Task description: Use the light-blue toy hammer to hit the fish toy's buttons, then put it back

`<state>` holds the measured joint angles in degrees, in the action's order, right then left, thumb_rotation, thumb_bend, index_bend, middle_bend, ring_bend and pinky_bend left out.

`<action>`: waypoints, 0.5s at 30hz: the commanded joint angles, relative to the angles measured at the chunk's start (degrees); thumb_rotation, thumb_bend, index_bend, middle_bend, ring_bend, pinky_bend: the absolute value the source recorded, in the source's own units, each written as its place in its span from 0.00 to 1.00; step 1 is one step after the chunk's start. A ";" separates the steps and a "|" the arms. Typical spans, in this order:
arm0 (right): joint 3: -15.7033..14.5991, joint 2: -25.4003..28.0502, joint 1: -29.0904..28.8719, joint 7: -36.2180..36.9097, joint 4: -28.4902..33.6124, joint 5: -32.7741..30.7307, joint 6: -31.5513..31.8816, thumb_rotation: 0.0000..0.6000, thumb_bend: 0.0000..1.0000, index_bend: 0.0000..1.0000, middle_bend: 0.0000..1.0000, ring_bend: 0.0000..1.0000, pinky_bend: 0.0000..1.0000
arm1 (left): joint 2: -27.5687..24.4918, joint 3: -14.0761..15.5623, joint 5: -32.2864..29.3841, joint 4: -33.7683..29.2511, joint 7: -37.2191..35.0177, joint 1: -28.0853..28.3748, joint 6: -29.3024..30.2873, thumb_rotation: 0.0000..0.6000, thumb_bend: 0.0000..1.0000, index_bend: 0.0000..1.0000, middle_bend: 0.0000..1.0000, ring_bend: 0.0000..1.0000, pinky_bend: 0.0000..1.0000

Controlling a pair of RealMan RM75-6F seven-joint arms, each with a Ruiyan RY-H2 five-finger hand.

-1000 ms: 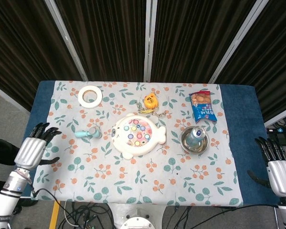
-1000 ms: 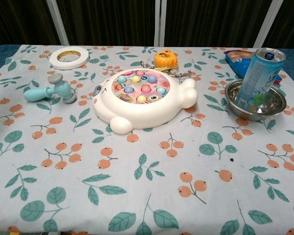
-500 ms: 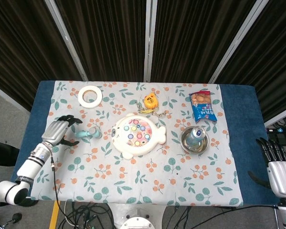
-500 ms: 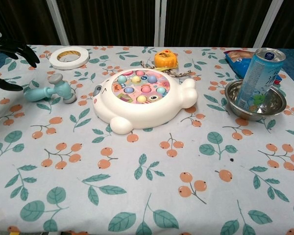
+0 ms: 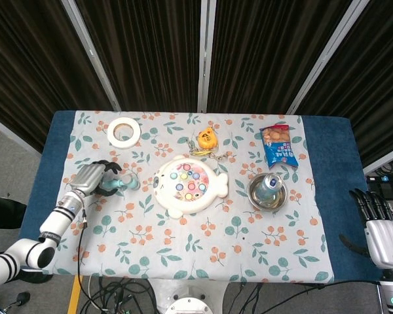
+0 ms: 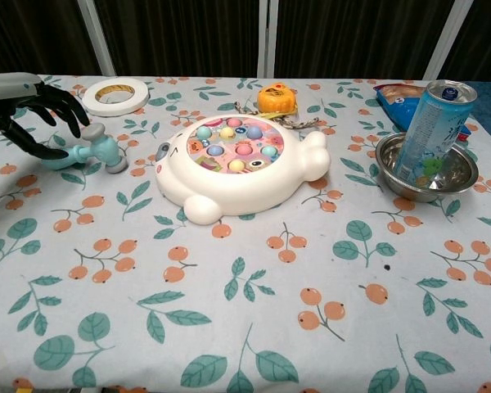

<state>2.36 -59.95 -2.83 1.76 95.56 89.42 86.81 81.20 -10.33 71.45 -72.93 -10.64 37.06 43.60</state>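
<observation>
Hammer (image 6: pixel 88 151), smooth light-blue plastic, is lying left of the rounded white fish toy (image 6: pixel 239 168); our left hand (image 6: pixel 29 106) is covering its handle with dark fingers spread, gripping nothing yet. Our right hand (image 5: pixel 382 229), partly cut off, is resting with fingers apart.

The fish toy (image 5: pixel 190 185) is set at the table's (image 5: pixel 331 196) centre. At nine o'clock lies the toy hammer (image 5: pixel 122 184), at three the can (image 5: pixel 270 184) in the bowl (image 5: pixel 257 195), at twelve the keychain (image 5: pixel 207 140).
</observation>
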 commanded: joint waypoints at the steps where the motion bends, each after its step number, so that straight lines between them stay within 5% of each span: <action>1: -0.03 -0.09 0.02 0.23 -0.21 -0.05 -0.04 1.00 0.08 0.00 0.08 0.00 0.00 | 1.29 0.25 -1.47 0.32 2.58 0.79 -0.13 1.00 0.26 0.31 0.35 0.19 0.23; 15: -0.07 -0.57 -0.04 1.87 -1.83 -0.63 -0.62 1.00 0.08 0.00 0.08 0.00 0.00 | 4.04 0.31 -5.13 0.42 11.17 1.69 2.86 1.00 0.28 0.38 0.42 0.26 0.31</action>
<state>2.29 -60.50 -2.86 3.61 93.75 88.80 86.19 85.09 -10.00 66.48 -72.55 0.35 38.66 46.33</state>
